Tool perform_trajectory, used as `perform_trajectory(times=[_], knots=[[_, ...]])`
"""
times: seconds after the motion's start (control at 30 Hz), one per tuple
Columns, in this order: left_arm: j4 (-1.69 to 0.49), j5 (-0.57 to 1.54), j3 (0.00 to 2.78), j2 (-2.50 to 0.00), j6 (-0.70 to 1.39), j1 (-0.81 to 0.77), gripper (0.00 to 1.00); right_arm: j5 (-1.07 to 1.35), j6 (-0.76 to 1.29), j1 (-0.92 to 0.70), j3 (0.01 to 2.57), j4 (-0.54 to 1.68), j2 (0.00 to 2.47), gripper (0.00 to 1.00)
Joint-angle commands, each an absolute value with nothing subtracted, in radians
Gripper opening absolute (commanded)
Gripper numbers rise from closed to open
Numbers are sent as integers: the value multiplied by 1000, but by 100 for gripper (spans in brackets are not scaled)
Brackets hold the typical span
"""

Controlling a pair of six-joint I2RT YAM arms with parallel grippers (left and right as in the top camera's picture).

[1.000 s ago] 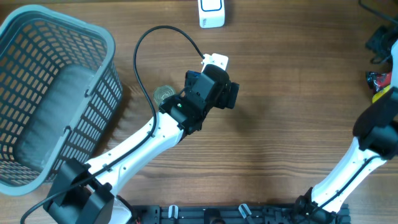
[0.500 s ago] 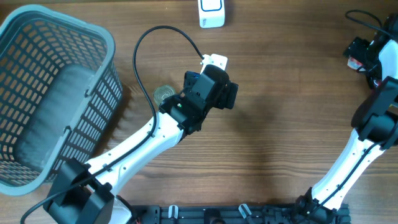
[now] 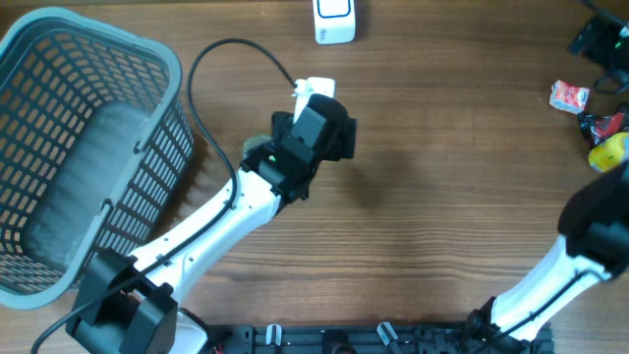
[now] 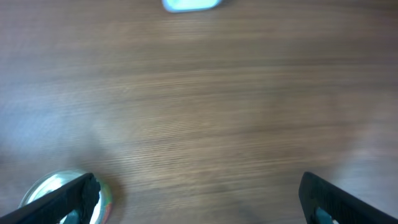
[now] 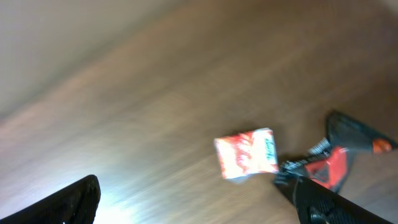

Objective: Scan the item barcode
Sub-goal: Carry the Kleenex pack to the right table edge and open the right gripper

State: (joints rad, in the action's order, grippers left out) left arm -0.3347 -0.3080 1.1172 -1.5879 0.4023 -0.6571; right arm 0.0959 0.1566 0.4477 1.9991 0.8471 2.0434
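Note:
A small red and white packet lies flat on the wooden table at the far right; the right wrist view shows it ahead of the fingers. My right gripper is open and empty. A white and blue device stands at the table's back edge and shows blurred in the left wrist view. My left gripper hangs open over bare wood. A round shiny tin sits by its left fingertip.
A grey slatted basket fills the left side. A red and black clamp lies right beside the packet, and a yellow object sits at the right edge. A black cable loops behind the left arm.
The right gripper opened and let go of the red and white packet, which now lies on the table, then drew back to the upper right. The left gripper shifted left towards the tin.

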Motion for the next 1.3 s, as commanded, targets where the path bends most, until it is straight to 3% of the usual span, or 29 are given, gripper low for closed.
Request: perform_trajectory(times=[0.0,0.4,0.77,1.27], knots=[[-389,-354,1112,-1617,594,-617,100,182,170,383,2018,878,1971,100],[-544,-500,1112,-1721,715,-606,100,182,211,197,2018,941,1954,100],[-666,-600,1111,-1789,944,-572,100,174,209,161,2018,996,1954,100],[-604,-482,1111,-1840,947,-513,100,174,209,161,2018,1013,1954,100]])
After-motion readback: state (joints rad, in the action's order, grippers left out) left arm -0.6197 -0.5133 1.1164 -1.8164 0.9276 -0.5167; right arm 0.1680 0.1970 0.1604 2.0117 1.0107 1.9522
